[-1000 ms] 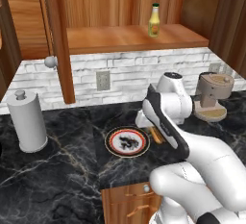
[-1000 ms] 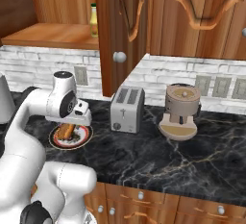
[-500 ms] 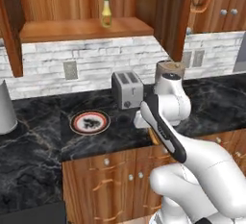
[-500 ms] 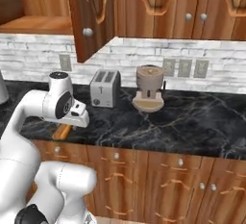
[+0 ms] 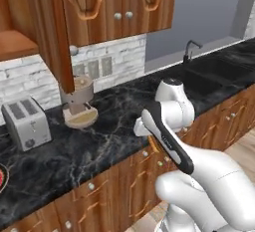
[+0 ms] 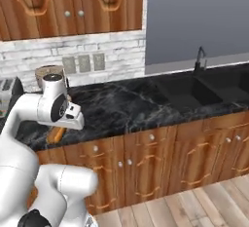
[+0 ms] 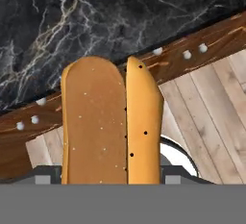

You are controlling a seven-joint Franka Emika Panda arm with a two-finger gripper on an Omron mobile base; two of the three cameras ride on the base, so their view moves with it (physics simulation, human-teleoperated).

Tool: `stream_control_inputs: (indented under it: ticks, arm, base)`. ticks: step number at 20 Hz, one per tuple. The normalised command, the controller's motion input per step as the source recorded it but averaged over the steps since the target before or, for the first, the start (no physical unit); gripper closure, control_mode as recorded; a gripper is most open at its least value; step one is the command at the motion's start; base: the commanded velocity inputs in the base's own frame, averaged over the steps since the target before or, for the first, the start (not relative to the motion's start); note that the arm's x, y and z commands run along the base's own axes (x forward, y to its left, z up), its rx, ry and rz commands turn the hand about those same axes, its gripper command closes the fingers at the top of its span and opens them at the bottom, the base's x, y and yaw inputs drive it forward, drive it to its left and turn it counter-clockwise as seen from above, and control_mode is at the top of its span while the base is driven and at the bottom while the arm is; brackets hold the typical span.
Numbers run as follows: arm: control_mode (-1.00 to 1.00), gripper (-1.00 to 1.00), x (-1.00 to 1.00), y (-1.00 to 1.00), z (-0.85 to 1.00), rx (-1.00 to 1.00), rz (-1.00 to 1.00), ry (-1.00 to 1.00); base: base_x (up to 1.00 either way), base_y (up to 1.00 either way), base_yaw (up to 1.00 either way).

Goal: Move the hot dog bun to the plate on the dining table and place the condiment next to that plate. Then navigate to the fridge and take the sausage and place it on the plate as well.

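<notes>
Gripper is clamping the hot dog bun lengthwise, prob. securing it w/ base driving past the counter.

Looking down along my hand, I see the hot dog bun standing tall in the middle, its two halves side by side with a dark split between them. The left half is tan-brown with pale specks, the right half brighter orange with a few dark dots. Its lower end sits between my fingers, whose tips show on either side of the bun. Beyond it lies a black marble counter with white veins, then a wooden cabinet front with small round knobs, and a plank wood floor at the right.
</notes>
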Motion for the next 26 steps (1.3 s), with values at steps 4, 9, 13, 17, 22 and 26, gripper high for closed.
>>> stream_control_inputs:
  ticks: [4, 9, 13, 17, 22, 26]
  arm:
    - [1.0, 1.0, 0.0, 0.0, 0.0, 0.0, 0.0, 0.0]
    - [1.0, 1.0, 0.0, 0.0, 0.0, 0.0, 0.0, 0.0]
    - [1.0, 1.0, 0.0, 0.0, 0.0, 0.0, 0.0, 0.0]
    - [1.0, 1.0, 0.0, 0.0, 0.0, 0.0, 0.0, 0.0]
    - [1.0, 1.0, 0.0, 0.0, 0.0, 0.0, 0.0, 0.0]
    - [1.0, 1.0, 0.0, 0.0, 0.0, 0.0, 0.0, 0.0]
  base:
    - [0.06, -0.53, -0.9]
    - [0.04, -0.63, -0.88]
    - [0.0, -0.77, -0.82]
    - [0.0, -0.82, -0.78]
    - [0.0, -0.87, -0.75]
    - [0.0, -0.99, -0.72]
